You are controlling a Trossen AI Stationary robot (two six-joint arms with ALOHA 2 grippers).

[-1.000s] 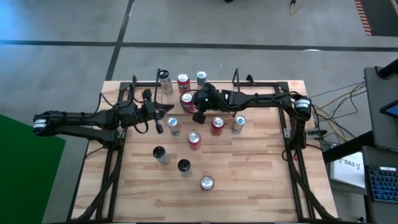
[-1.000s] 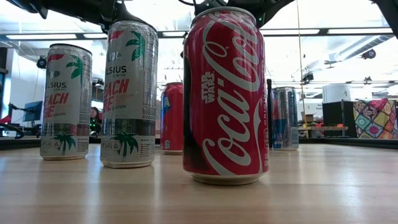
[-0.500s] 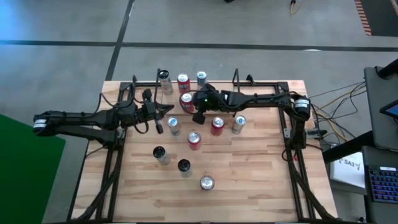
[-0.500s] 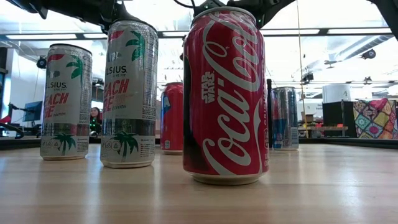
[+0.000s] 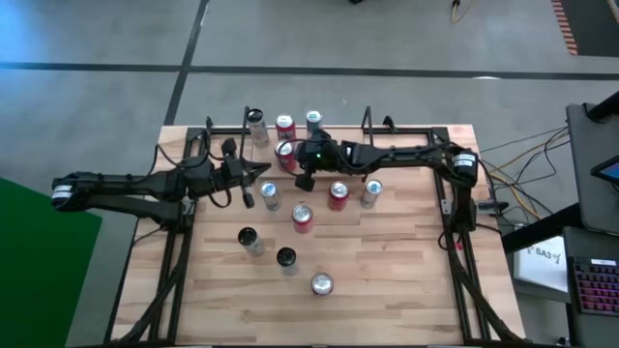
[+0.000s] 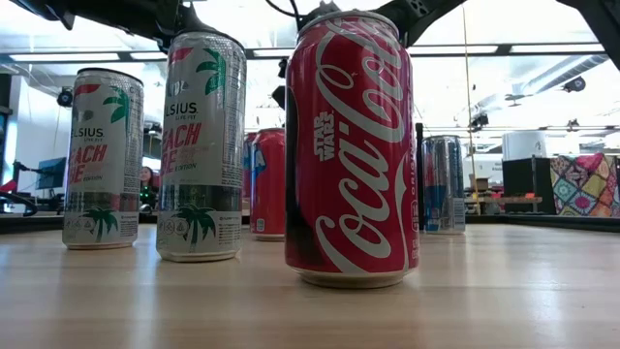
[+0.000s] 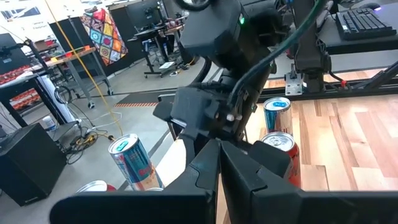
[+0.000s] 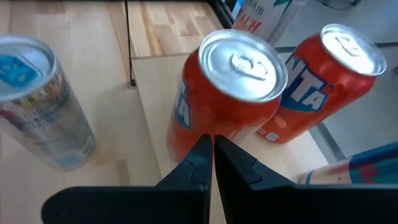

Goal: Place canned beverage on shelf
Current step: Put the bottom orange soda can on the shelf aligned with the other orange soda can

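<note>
Fingers [image 8: 210, 163] of R arm pressed together, touching orange can [image 8: 227, 99] on shelf [image 8: 157, 118].

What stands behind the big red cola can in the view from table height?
Behind the red cola can, part of another red can shows on one side and a silver-blue can on the other. Anything directly behind it is covered.

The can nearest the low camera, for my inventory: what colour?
Red with white script lettering, the can shows best in the low view.
</note>
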